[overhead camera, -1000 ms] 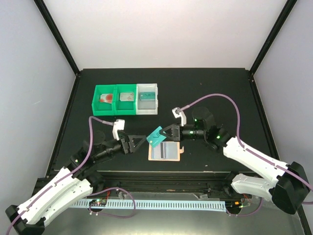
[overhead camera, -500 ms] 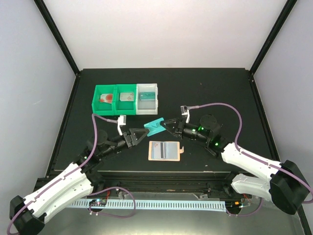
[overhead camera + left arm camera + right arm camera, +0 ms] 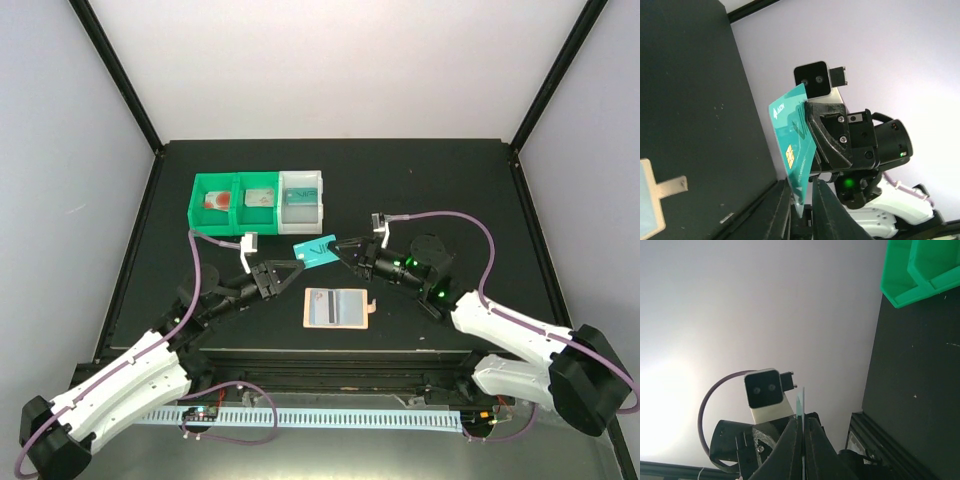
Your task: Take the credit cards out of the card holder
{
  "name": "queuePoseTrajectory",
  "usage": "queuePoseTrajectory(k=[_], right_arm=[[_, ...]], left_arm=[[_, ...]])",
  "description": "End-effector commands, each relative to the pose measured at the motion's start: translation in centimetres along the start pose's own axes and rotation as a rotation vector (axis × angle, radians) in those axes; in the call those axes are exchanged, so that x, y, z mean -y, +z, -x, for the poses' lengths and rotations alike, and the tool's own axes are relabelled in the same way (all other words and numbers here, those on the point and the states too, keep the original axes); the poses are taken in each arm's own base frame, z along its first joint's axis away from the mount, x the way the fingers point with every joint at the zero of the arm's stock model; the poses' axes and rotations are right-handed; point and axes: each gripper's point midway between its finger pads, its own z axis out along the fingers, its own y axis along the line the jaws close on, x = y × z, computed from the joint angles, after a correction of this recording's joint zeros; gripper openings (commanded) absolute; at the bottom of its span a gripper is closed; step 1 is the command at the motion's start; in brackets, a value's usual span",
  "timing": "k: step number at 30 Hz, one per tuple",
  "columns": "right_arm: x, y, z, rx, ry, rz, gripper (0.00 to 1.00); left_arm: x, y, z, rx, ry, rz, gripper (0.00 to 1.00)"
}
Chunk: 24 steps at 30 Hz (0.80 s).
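Since left end effector [image 3: 296,266] closed, teal card [image 3: 313,254] gripped at both ends.

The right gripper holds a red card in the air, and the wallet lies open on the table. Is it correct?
Only the colour is wrong: the card is teal, as the left wrist view shows. The right gripper holds it in the air, and the wallet lies open on the table.

The teal card [image 3: 313,255] carries a gold chip and white lettering. Below it, the card holder [image 3: 336,307] is tan with grey-blue pockets. Above it, two green bins [image 3: 237,222], one white bin [image 3: 303,226], black table [image 3: 440,180].
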Motion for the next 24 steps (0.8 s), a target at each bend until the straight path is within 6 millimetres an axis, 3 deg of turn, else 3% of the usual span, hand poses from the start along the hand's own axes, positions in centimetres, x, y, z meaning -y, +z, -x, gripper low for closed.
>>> queuePoseTrajectory(k=[1,2,6,11,14,15,17,22,24], right_arm=[[0.2,-0.1,0.6,0.035,0.004,0.012,0.01],[0.3,-0.1,0.6,0.036,0.004,0.007,0.01],[0.5,-0.1,0.5,0.029,-0.002,-0.004,0.05],[1.0,-0.2,0.3,0.019,-0.042,-0.029,0.24],[1.5,-0.6,0.0,0.007,-0.084,-0.065,0.42],[1.6,-0.8,-0.2,0.001,-0.103,-0.075,0.57],[2.5,-1.2,-0.6,-0.017,-0.132,-0.126,0.78],[3.9,-2.7,-1.4,-0.038,-0.219,-0.204,0.97],[4.1,-3.3,-1.6,-0.048,-0.258,-0.227,1.0]], left_arm=[[1.0,-0.2,1.0,0.042,0.013,-0.028,0.07],[1.0,-0.2,1.1,0.047,0.019,-0.022,0.03],[1.3,-0.6,1.5,0.066,0.058,0.006,0.01],[1.3,-1.1,1.8,0.082,0.096,0.035,0.02],[0.8,-1.3,1.8,0.081,0.11,0.063,0.02],[0.6,-1.4,1.8,0.081,0.115,0.075,0.01],[0.5,-1.6,2.0,0.08,0.137,0.107,0.02],[0.8,-2.0,3.0,0.076,0.232,0.186,0.02],[0.8,-2.1,3.5,0.074,0.255,0.215,0.02]])
